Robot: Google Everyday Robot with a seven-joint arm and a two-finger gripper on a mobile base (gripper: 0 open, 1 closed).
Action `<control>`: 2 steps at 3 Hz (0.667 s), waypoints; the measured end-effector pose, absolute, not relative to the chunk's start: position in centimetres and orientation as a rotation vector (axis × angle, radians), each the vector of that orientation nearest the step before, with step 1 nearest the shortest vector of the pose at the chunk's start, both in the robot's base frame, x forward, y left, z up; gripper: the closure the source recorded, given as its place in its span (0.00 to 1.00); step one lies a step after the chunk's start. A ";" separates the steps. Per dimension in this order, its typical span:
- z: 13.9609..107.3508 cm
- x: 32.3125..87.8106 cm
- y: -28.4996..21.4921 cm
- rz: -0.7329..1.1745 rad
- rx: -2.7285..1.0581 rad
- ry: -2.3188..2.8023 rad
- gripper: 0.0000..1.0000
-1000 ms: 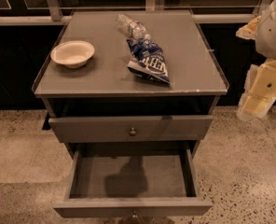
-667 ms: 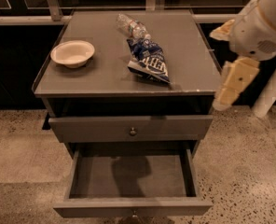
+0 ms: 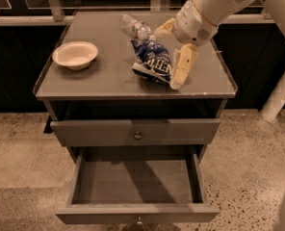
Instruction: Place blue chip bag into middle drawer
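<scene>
Gripper move: the gripper (image 3: 167, 57) has swung in from off the cabinet's 3 o'clock edge and now sits over the top, right at the bag.
Bag: the blue chip bag (image 3: 152, 61) has not shifted. It lies flat on the cabinet top (image 3: 109, 78), at about 4 o'clock from the top's centre.
Pincer state: released, with the two cream fingers splayed wide. One is up near the bag's 1 o'clock corner, the other along its 4 o'clock edge.
Why so: the spread looks set to straddle the bag's right side for a pinch. Contact is hard to judge; probably not yet closed on the foil.
Bottle: the clear bottle (image 3: 136, 28) lies at 12 o'clock of the bag, touching or nearly touching its top end. It could get nudged.
Bowl: the bowl (image 3: 75, 55) is well apart at 9 o'clock, out of the way.
Middle drawer: the middle drawer (image 3: 133, 182) is pulled out at 6 o'clock below the top, floor bare, ready to receive the bag.
Upper drawer: the upper drawer (image 3: 135, 131) is closed, so the drop path is clear.
Stage: reach done, grasp pending.
</scene>
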State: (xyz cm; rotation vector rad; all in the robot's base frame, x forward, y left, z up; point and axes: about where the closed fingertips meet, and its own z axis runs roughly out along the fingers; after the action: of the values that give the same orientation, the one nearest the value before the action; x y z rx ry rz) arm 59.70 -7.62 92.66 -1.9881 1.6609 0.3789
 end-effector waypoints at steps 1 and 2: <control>94.3 61.4 -7.0 0.357 -1.962 1.617 0.00; 94.3 61.4 -7.0 0.356 -1.962 1.617 0.00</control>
State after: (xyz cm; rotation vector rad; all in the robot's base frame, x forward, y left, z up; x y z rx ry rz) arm 61.37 -7.02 94.32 -1.9615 1.6172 0.3559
